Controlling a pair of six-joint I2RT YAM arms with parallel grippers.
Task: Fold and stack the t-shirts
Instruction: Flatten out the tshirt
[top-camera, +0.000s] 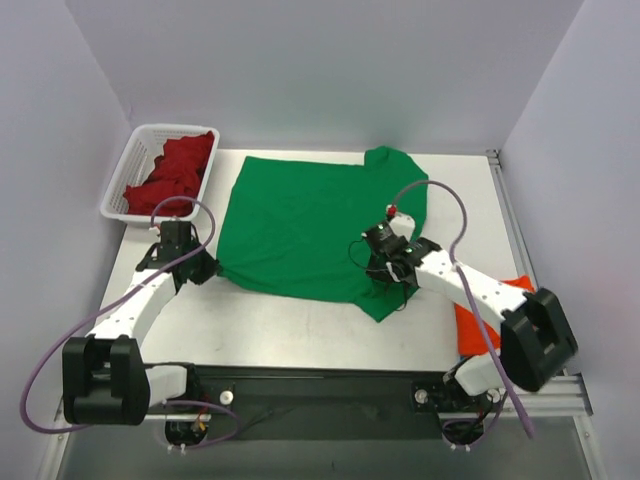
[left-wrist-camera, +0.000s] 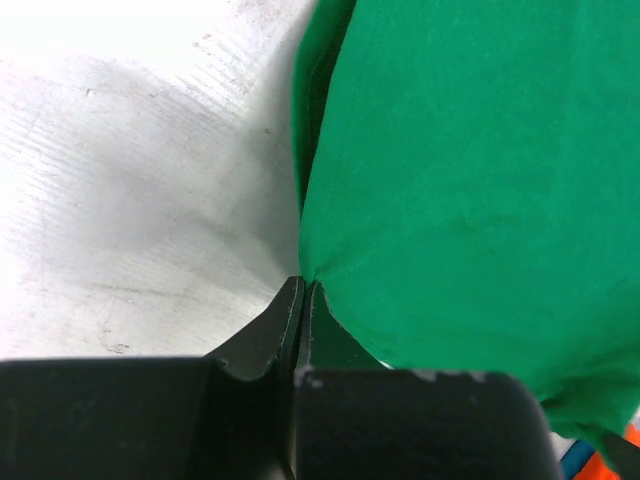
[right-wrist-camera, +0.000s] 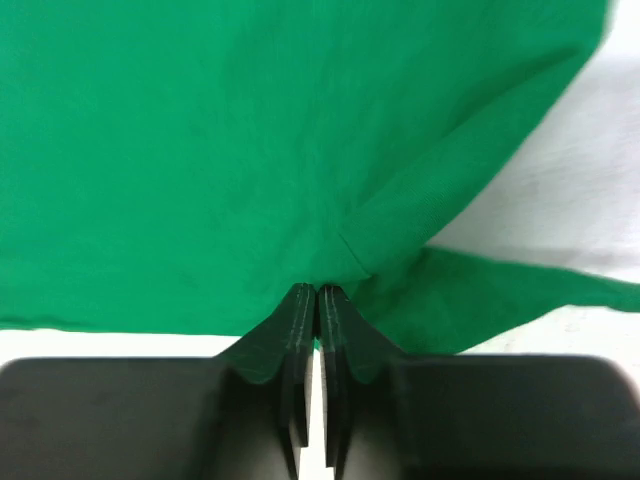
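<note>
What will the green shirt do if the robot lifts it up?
Probably flop and droop: the green shirt lies flat and puckers where the left gripper pinches it. Likely light, being thin. Its loose sleeve would likely dangle.

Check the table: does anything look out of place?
Not really: the orange t-shirt lies folded at the table's near right edge, partly under the right arm. The green t-shirt lies spread, left gripper shut on its near edge and right gripper shut but empty just above it.

I see a plain bright green t-shirt (top-camera: 300, 225), dark red shirts (top-camera: 178, 165) in a white slotted basket (top-camera: 122, 182), and an orange shirt (top-camera: 466, 326).
</note>
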